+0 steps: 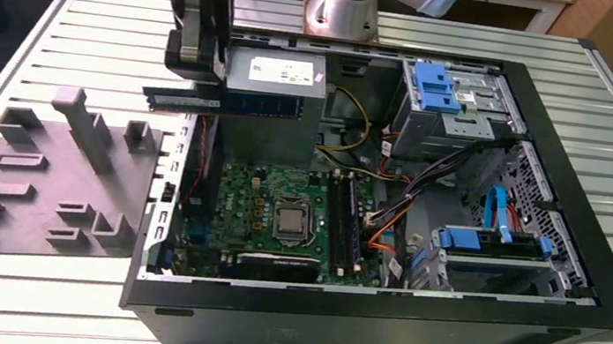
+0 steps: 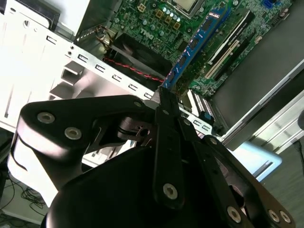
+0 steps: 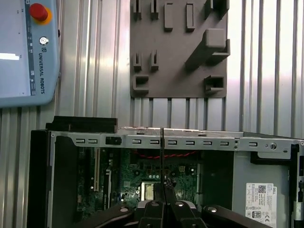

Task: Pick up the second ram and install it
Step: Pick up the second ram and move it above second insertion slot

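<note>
Going from the exterior view's left: the grey holder tray (image 1: 43, 191) sits on the slatted counter (image 1: 29, 29). Just beside it, up in the air over that side's wall of the open PC case (image 1: 382, 324), the gripper (image 1: 194, 84) is pinching the second ram (image 1: 255, 107) by its flat faces a little off its middle. The longer part of the stick pokes out level towards the exterior view's right. Further right and lower down are the motherboard (image 1: 255, 201) and the long black memory slots (image 1: 344, 221), well apart from the stick, so it isn't seated yet. I'd guess it's feather-light and stiff but fragile: grab the flat faces or short ends, stay off the contact edge, and don't let it twist.
</note>
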Controlling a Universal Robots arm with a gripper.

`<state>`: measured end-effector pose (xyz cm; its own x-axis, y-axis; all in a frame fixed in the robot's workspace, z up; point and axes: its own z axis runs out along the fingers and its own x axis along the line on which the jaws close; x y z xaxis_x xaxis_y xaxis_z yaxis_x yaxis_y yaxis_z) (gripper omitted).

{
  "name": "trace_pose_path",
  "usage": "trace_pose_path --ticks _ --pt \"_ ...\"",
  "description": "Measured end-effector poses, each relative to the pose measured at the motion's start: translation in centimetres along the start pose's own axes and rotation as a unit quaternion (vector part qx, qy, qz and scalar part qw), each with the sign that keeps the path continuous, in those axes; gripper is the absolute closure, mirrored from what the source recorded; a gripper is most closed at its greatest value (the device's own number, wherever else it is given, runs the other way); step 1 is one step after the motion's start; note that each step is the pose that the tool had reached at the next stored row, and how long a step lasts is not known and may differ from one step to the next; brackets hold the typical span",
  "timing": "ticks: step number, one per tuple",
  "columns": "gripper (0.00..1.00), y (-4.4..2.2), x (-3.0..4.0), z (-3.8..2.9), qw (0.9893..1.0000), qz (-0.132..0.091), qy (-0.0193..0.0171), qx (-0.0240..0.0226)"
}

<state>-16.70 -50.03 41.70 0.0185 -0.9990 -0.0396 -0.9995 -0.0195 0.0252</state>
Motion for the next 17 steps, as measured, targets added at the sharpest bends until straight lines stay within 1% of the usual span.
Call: trace_pose_path --ticks 13,17 --pt "0.89 -1.54 0.03 0.00 1.0000 0.000 0.0000 0.0000" --pt "0.89 -2.13 0.04 0.04 1.0000 0.000 0.0000 0.0000"
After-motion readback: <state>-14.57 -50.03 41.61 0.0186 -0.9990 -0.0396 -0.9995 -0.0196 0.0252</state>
